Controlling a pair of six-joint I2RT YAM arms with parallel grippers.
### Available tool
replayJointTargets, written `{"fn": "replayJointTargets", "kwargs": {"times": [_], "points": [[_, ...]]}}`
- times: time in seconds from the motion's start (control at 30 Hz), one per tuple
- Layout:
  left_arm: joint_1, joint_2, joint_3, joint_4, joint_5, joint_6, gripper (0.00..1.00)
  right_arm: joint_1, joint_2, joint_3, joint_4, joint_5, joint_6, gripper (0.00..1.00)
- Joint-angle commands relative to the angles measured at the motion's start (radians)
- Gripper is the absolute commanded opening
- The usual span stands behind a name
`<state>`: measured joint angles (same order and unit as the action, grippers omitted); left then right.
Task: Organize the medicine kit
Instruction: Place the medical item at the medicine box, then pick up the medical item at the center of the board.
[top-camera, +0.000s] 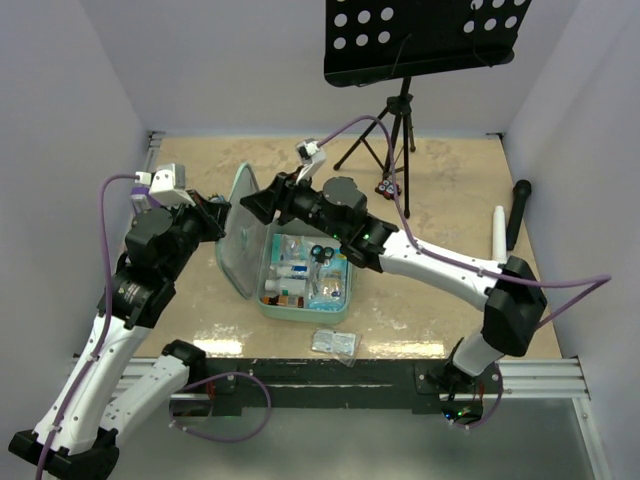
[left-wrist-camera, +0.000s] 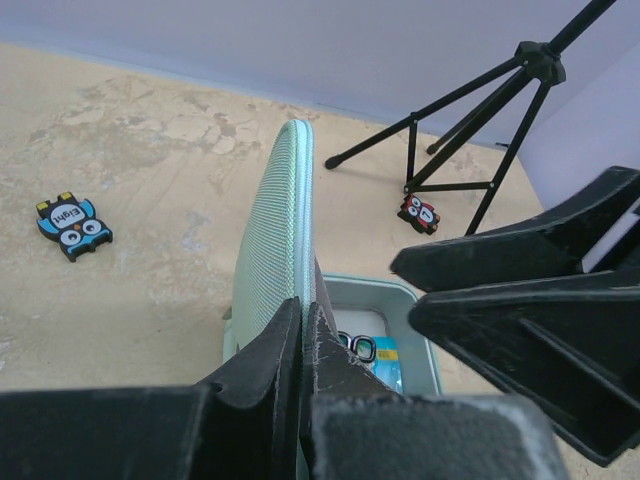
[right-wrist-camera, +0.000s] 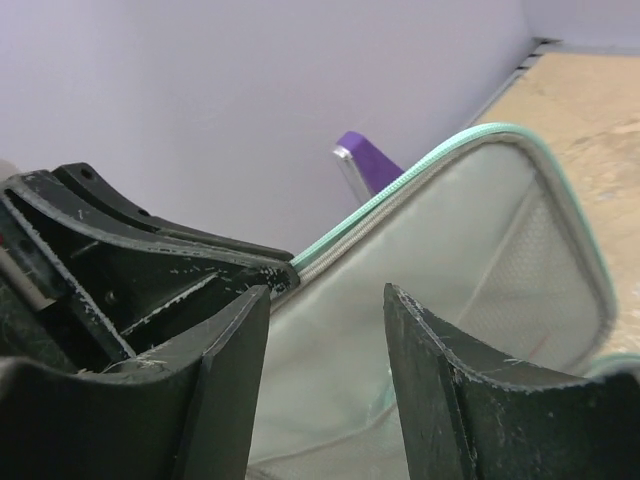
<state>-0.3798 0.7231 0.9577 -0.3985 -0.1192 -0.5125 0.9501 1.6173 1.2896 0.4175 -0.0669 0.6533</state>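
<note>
Seen from overhead, a mint-green square soft medicine kit (top-camera: 243, 235) lies open at the centre of the tan table (top-camera: 440, 180). Its lid stands nearly upright along the tray's left side, and the left gripper (top-camera: 222, 212) is pinched tight on the lid's upper edge. The right gripper (top-camera: 255, 205) sits just right of that edge with its jaws partway apart, holding nothing, while its arm crosses above the tray's upper right corner. Black-handled scissors (top-camera: 322, 252) and small bottles lie in the tray, a clear blister packet (top-camera: 335, 343) lies just below the kit, and a black tripod music stand (top-camera: 400, 120) rises at upper right.
</note>
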Motion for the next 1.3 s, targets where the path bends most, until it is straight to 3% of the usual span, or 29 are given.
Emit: {"fn": "replayJointTargets", "kwargs": {"times": [0.0,0.27,0.43,0.67,0.87,1.27], "points": [[0.005,-0.007,0.021,0.012,0.000,0.006,0.00,0.007,-0.108,0.047,-0.183,0.134,-0.132,0.54],[0.005,-0.001,0.013,0.018,-0.014,0.017,0.00,0.019,-0.267,-0.004,-0.601,0.205,-0.284,0.52],[0.005,-0.004,-0.007,0.033,-0.042,0.016,0.00,0.059,-0.350,-0.137,-0.822,0.277,-0.227,0.51],[0.005,0.001,-0.040,0.076,-0.051,-0.011,0.00,0.196,-0.373,-0.260,-0.891,0.244,-0.146,0.52],[0.005,-0.013,-0.060,0.086,-0.057,-0.009,0.00,0.364,-0.312,-0.282,-0.954,0.318,-0.051,0.52],[0.005,-0.037,-0.097,0.089,-0.046,-0.017,0.00,0.463,-0.309,-0.476,-0.919,0.369,0.163,0.49]]}}
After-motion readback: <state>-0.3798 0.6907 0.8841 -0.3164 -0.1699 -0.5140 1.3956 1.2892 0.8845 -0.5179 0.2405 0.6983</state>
